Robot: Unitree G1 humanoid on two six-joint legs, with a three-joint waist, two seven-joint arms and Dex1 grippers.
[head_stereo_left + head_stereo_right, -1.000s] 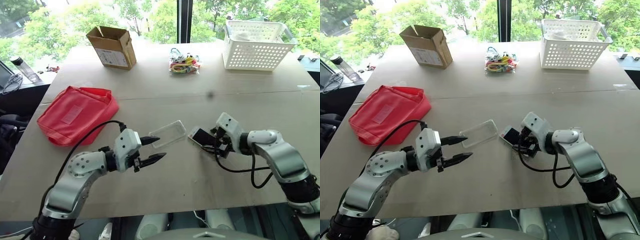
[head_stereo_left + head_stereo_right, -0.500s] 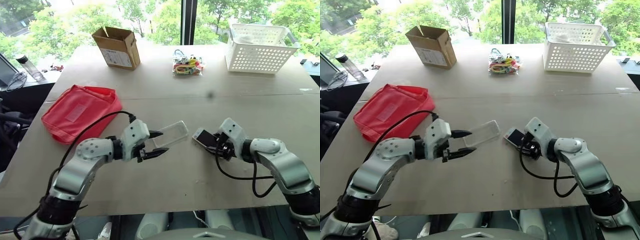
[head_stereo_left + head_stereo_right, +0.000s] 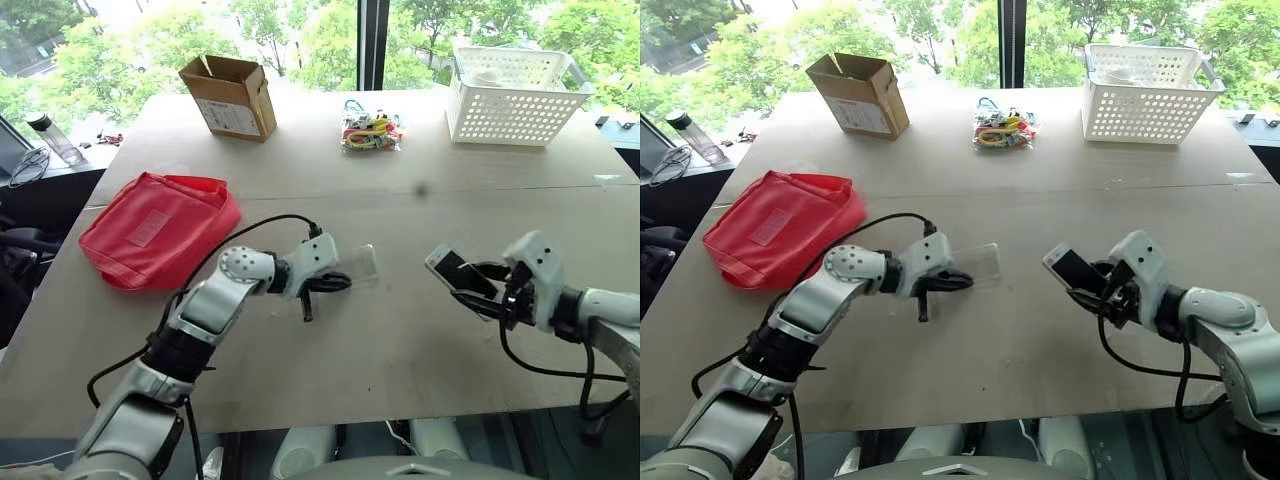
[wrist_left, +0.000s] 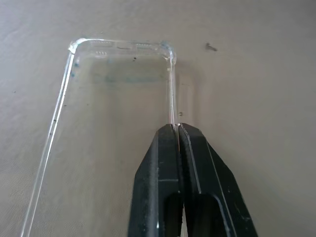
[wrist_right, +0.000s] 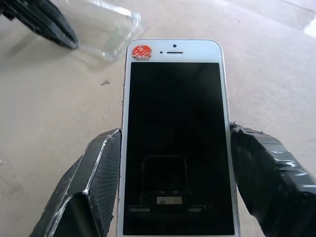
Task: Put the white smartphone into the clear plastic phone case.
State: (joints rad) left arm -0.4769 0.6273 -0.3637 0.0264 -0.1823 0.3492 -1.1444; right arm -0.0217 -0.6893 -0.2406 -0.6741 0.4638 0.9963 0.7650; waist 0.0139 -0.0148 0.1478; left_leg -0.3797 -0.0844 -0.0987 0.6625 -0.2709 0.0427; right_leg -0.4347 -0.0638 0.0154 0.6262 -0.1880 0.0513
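Table (image 3: 400, 340): wide tan top, window behind. Largest loose item is the red pouch (image 3: 155, 228), far left of the work area. White basket (image 3: 515, 92) at the far right corner, cardboard box (image 3: 228, 95) at the far left, small bundle of coloured bits (image 3: 370, 130) between them at the back. Left gripper (image 3: 338, 283) sits near table centre, its 2 fingers (image 4: 170, 168) pressed together on 1 long rim of the case (image 4: 113, 98); the thin wall is pinched between the tips. Case (image 3: 355, 264) lies on the table just beyond that gripper, open side up, nearly see-through. Right gripper (image 3: 488, 287) is well to the right of the case, raised off the table. Phone (image 5: 176, 133) is clamped across its width between the 2 pads (image 5: 98, 168), screen facing the wrist camera, speaker end pointing toward the case. Small red sticker (image 5: 141, 51) on the top bezel. Phone (image 3: 450, 268) and case are apart, bare table between them.
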